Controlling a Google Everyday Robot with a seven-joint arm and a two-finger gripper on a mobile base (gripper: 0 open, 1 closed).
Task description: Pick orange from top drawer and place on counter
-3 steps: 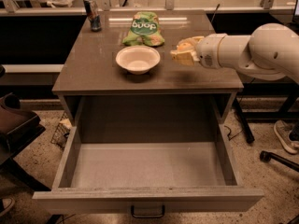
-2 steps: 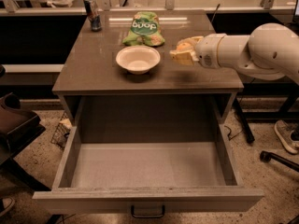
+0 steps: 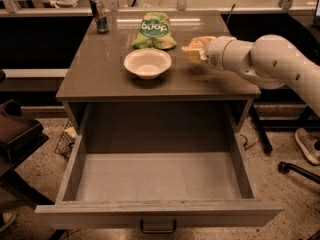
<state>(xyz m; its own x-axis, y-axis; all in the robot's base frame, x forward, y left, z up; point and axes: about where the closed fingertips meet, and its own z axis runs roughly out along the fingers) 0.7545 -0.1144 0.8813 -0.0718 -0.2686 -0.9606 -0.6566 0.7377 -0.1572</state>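
The top drawer (image 3: 159, 176) is pulled wide open, and its grey floor is bare. Its dark pull handle (image 3: 158, 228) shows at the bottom edge. My gripper (image 3: 192, 51) hovers low over the right side of the counter (image 3: 100, 69), to the right of the white bowl. Its pale fingers (image 3: 190, 54) are closed around a small round orange thing, the orange (image 3: 198, 44), which is mostly hidden between them. My white arm reaches in from the right.
A white bowl (image 3: 147, 63) stands mid-counter. A green chip bag (image 3: 154, 30) lies behind it and a drink can (image 3: 99, 14) stands at the back left corner. A dark chair (image 3: 15, 134) is on the left and a chair base (image 3: 300, 169) on the right floor.
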